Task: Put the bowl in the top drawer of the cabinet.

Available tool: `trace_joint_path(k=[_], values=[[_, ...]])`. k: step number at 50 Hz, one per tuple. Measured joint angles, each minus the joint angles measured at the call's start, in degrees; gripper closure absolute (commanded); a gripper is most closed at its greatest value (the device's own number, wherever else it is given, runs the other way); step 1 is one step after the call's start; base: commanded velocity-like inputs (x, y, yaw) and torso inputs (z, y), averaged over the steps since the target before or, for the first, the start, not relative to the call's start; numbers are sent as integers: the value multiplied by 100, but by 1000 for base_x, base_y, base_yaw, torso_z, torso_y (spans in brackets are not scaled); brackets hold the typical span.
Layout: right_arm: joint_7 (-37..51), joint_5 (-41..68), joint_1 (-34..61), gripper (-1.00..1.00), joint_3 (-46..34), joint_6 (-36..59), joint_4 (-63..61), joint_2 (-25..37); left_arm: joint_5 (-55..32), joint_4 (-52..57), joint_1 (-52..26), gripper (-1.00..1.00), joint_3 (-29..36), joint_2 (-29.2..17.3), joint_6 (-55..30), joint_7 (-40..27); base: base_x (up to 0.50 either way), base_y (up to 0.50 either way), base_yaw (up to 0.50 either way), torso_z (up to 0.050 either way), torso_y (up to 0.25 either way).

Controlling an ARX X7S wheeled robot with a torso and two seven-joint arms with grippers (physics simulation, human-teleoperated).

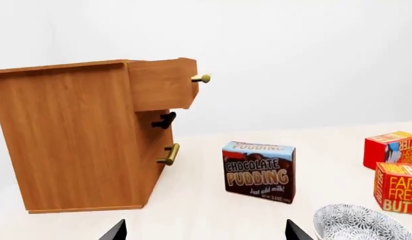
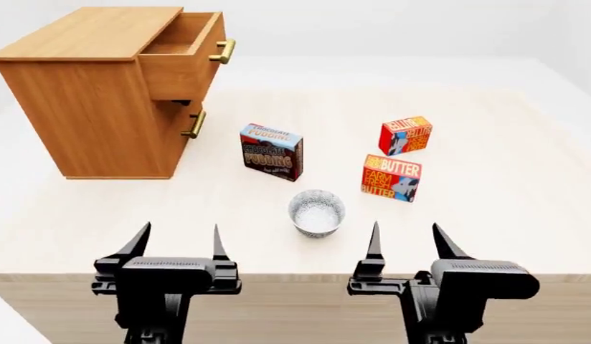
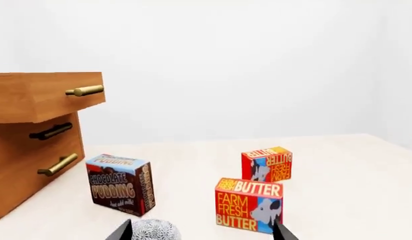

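Observation:
The white bowl point(image 2: 317, 212) with its blue-grey lacy pattern stands on the table between my two grippers and a little beyond them; it also shows as bowl point(image 1: 356, 223) and bowl point(image 3: 154, 230). The cabinet point(image 2: 90, 93) stands at the far left, its top drawer point(image 2: 183, 54) pulled out and open, seen also as top drawer point(image 1: 162, 83) and top drawer point(image 3: 46, 96). My left gripper point(image 2: 178, 244) and right gripper point(image 2: 407, 241) both hover open and empty near the table's front edge.
A chocolate pudding box point(image 2: 272, 151) stands beyond the bowl. Two butter boxes, one nearer point(image 2: 391, 177) and one farther point(image 2: 406, 135), stand to the right. The lower drawer point(image 2: 193, 124) is closed. The table's front edge point(image 2: 295, 276) runs just beneath the grippers.

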Motion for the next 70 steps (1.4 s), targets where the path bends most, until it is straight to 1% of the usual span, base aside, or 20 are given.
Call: trace_joint_path(k=[4,15,41,53,59,63,70], values=[[43,57,-4,-100,-9,214,-350,55,-10,324,-20,-100,8,-42,-268,-35,95,0,0,0,0],[84,184,-20,-100,-33,470,-847,160,-31,804,-31,-100,59,-122,-644,-101,496,0,0,0,0],[211,273,-90,-100,-133,619,-1184,265,-171,1082,63,-100,90,-258,-730,-202,500,0,0,0,0],[287,270,-106,-100,-199,636,-1252,283,-258,1111,106,-100,77,-316,-683,-230,0,0,0,0,1],[311,283,-125,-100,-222,626,-1263,298,-292,1133,143,-100,79,-345,-663,-250,430,0,0,0,0],[328,296,-125,-100,-231,606,-1250,309,-313,1146,150,-100,78,-365,-658,-266,0,0,0,0,0],[362,316,-139,-100,-254,571,-1231,337,-350,1290,114,-100,92,-413,-814,-294,0,0,0,0,0]])
